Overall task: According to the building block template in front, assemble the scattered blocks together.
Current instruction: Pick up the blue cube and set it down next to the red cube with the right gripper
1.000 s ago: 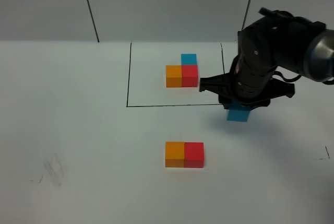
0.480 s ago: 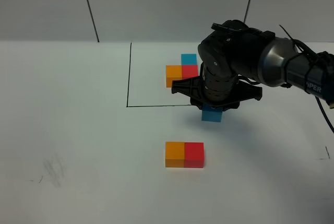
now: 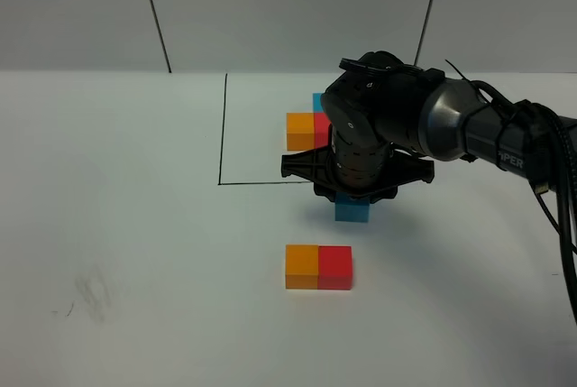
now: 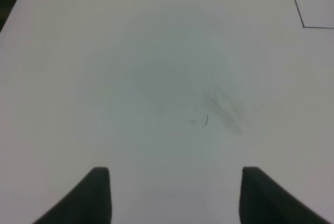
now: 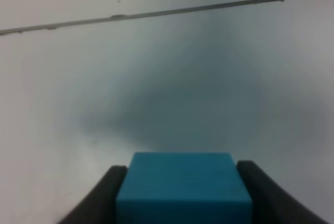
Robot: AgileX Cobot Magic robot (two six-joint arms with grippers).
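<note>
Right gripper (image 3: 353, 199): clamped on the blue cube (image 3: 352, 212) — moved left, nearer the orange-red pair (image 3: 318, 267).
Left gripper (image 4: 176, 195): fingers apart, holding nothing.
Template (image 3: 302, 130): now partly hidden — arm in front.

light: bright, even, diffuse | shadows: soft, faint on table (image 3: 162, 252) | wrist views: blurred, dim edges

Left gripper (image 4: 175, 198) above the white table (image 4: 104, 51)

Its two dark fingertips (image 4: 99, 195) stand apart, with only tabletop between them. A faint grey smudge (image 4: 227, 110) marks the surface ahead, and farther off the corner of a thin black line (image 4: 302, 25) shows.
</note>
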